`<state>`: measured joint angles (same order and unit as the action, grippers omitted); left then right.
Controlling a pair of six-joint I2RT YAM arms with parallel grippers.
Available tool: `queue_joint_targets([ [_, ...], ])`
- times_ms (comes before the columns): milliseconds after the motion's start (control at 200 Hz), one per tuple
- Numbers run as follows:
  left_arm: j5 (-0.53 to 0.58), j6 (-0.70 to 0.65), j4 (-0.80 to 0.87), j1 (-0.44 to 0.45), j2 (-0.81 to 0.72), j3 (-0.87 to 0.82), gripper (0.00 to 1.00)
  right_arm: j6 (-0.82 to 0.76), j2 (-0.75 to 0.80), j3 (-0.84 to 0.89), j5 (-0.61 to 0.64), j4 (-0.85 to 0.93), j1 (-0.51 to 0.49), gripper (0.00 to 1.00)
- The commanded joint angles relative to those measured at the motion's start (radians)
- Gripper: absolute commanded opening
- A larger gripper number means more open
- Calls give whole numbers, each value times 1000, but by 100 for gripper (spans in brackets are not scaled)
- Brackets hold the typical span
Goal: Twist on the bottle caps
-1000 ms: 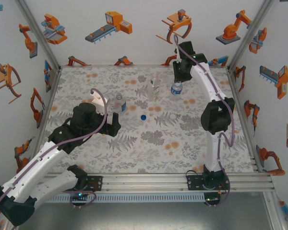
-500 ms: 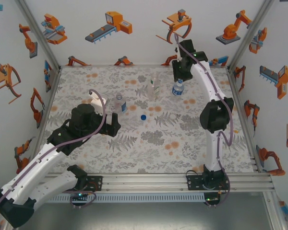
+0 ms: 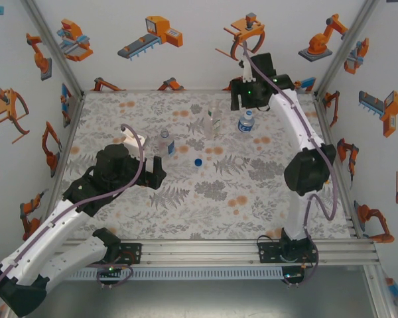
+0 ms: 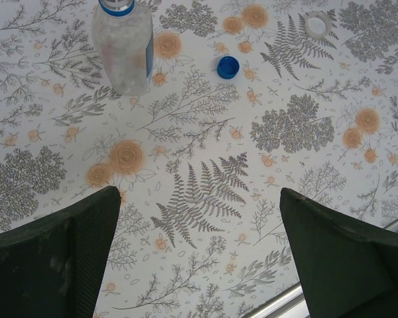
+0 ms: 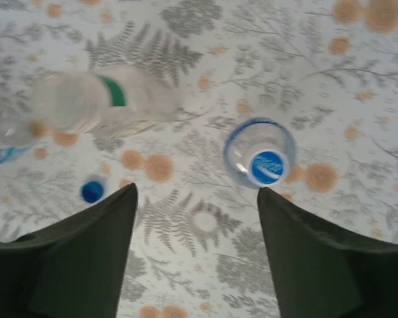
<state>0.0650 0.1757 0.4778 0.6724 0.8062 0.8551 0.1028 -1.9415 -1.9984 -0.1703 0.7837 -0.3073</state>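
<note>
— Right gripper (image 5: 196,192) has its fingers spread wide with nothing between them, and it hangs over the squat bottle (image 5: 261,156). Do you see it?
— Yes. That bottle stands upright near the far edge and has a blue top on it. Just to its left is the tall bottle (image 3: 214,119) with the green label, also upright.
— And the slim bottle (image 4: 123,43)?
— It's upright too, further left and closer to the arms, with a blue ring round its neck.
— Any loose caps?
— A blue cap (image 4: 227,67) lies flat in front of the gap between the slim and tall bottles. A white cap (image 4: 316,24) lies near it, to its right.
— What about the left gripper (image 4: 199,199)?
— Its fingers are apart and empty. It's high over the flowered table (image 3: 252,199), facing the slim bottle but well short of it.
— And around all that?
— White walls (image 3: 186,59) with orange robot drawings on them.
</note>
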Motion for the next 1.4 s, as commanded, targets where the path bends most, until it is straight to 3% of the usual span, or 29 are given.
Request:
queue_joint_targets([
  [0,-23,16,-16,-5,-4,11,97,4,83,130,-171,-257,-19,81],
  [145,-30,19,-11,-6,-1,15,97,-1,124,280,-272,-455,-41,81],
  [295,-37,19,-9,-5,-2,15,97,-47,150,446,-243,-714,-72,80],
  [551,-25,16,-1,-6,-8,13,97,-61,59,511,-250,-941,-81,81],
  [881,-17,18,3,-5,-9,3,97,-68,-58,515,-229,-1049,-82,79],
  [1397,-105,-14,-83,1,-17,-36,97,-80,-55,639,-212,-1152,-93,50],
])
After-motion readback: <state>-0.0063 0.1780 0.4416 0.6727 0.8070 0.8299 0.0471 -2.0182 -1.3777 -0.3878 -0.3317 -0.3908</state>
